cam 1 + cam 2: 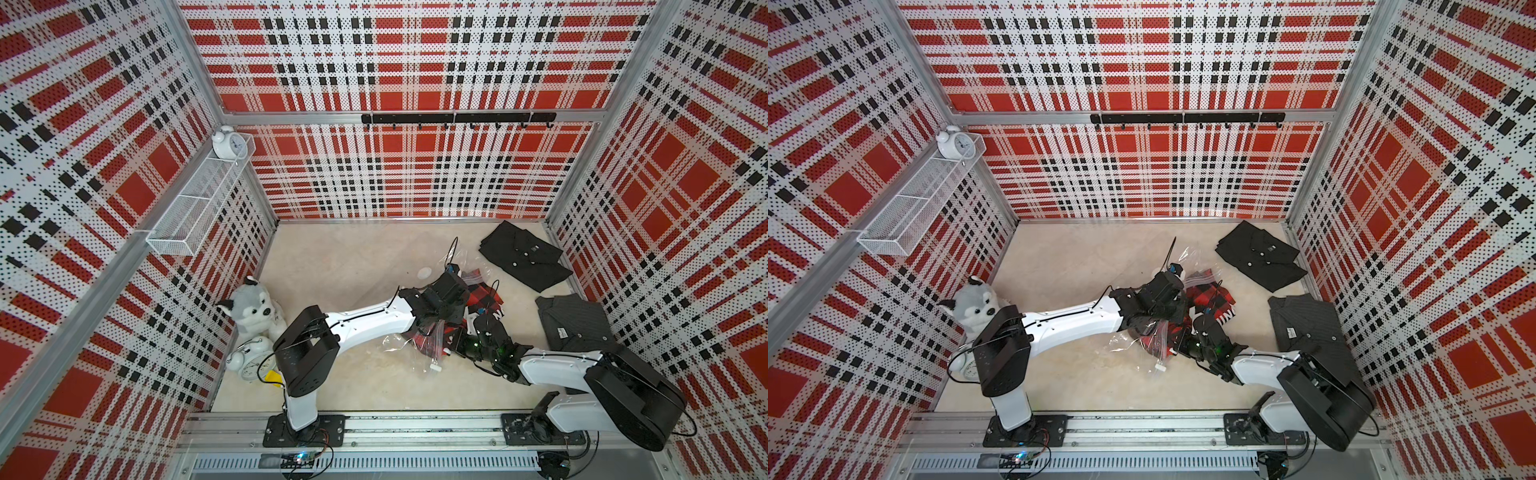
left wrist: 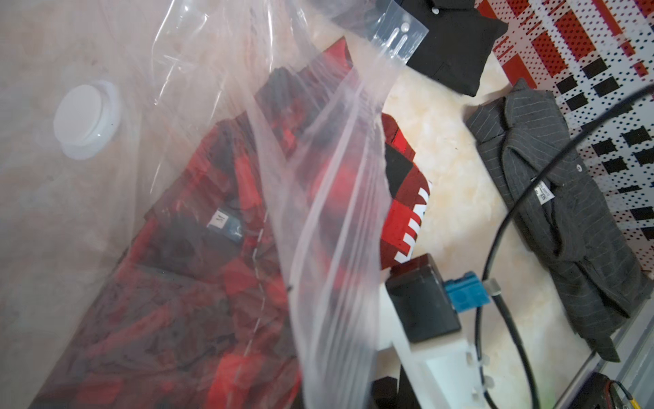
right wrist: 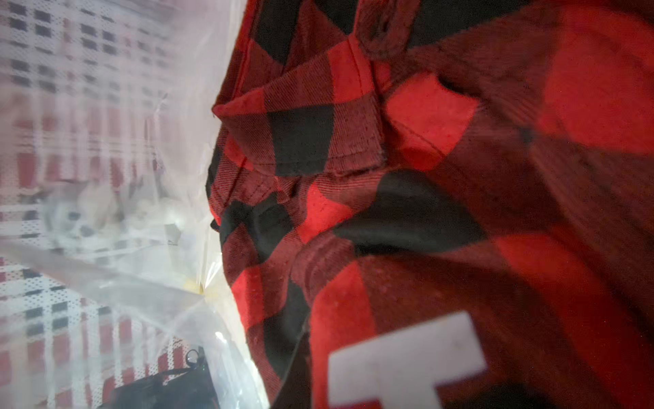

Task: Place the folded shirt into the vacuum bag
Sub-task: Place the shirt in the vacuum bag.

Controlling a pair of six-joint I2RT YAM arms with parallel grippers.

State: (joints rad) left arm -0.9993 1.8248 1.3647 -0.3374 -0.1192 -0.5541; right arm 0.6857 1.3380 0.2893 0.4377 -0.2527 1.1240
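A red-and-black checked folded shirt (image 3: pixel 442 198) is pictured only partly inside a large clear crinkly plastic vacuum bag (image 1: pixel 401 343) on the pale marbled desk (image 1: pixel 340 266). A broad part of it, with the white-lettered end (image 2: pixel 412 219), is left outside the zip strip (image 2: pixel 336 198). The bag's upper lip is judged to be pinched in the closed left tool (image 1: pixel 444 307), since the film is lifted off the desk and draped across that arm's wrist view. The right tool (image 1: pixel 463 332) is buried against the cloth at the bag mouth, just beside the left tool, and whether its jaws are parted or gripping cannot be told. For the step to be done well, the lip should be held high and taut while the shirt is pushed flat, away from the right tool and toward the round white valve (image 2: pixel 86 120), until the lettered end is carried past the zip strip. Bunching at the mouth is the risk to be watched. A black folded shirt (image 1: pixel 523 257) and a grey pinstriped folded shirt (image 1: pixel 575 322), well apart from both tools, are not involved.
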